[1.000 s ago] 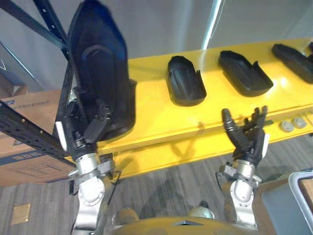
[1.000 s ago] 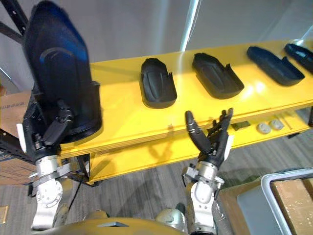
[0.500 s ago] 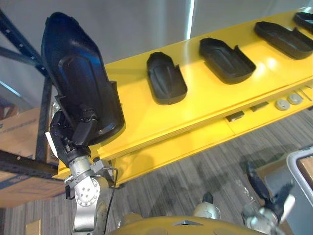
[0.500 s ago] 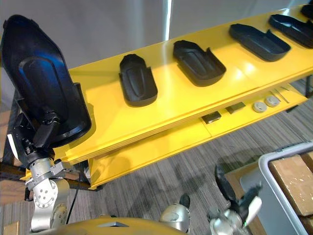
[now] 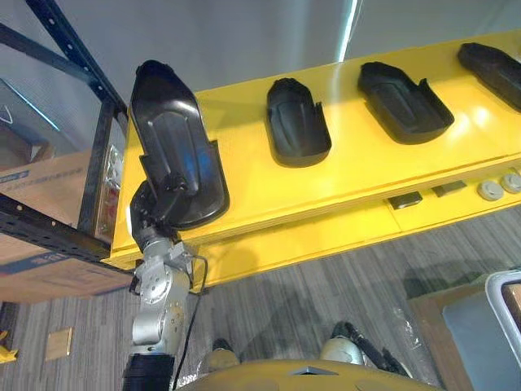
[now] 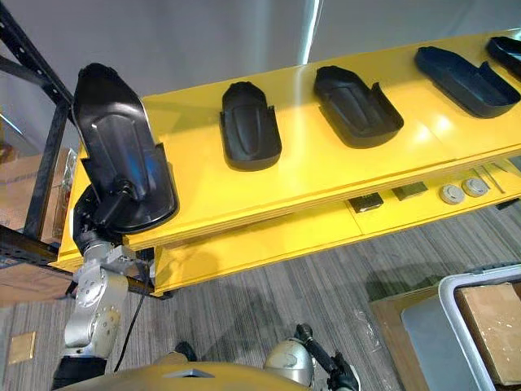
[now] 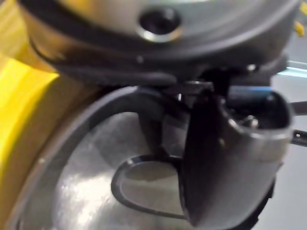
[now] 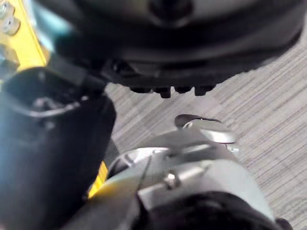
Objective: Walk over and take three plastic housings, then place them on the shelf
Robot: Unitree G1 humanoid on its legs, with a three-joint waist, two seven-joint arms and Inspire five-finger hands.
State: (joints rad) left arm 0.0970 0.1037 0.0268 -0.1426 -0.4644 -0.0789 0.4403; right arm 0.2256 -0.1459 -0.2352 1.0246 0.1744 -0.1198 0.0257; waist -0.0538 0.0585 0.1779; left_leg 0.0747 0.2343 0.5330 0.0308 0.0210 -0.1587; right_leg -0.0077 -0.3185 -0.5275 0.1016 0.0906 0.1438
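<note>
1. left hand (image 5: 159, 210): at the left end of the yellow table (image 5: 358, 175). Clamped round the lower end of the held housing (image 5: 175, 155), w/ one dark digit lying across the part's hollow face. In the left wrist view the thumb (image 7: 225, 158) sits over the rim, w/ the lit inner surface beside it.

2. held housing: black plastic, long shell. Stands near upright, leaning a little, narrow end up beside the black rack (image 5: 96, 175). Hollow side faces the head camera. Can't tell if its lower edge touches the table.

3. housing A (image 5: 297, 124), housing B (image 5: 404, 102), housing C (image 5: 492, 69): black, same type. They lie hollow side up in a row on the table top, apart from each other, all to the right of the held one. housing D (image 6: 509, 53): at the far right edge, cut off.

4. Table's lower ledge, right part: two round discs (image 5: 491, 190) side by side, and two dark flat blocks (image 5: 404, 199) near them.

5. cardboard box (image 5: 45, 175): brown, at the far left behind the rack's bars.

6. grey bin (image 6: 423, 326): lower right on the striped carpet (image 5: 326, 285). Has a brown carton (image 6: 492, 318) in it.

7. right hand (image 8: 53, 139): dark bulk in the right wrist view, over the carpet. Open.
</note>
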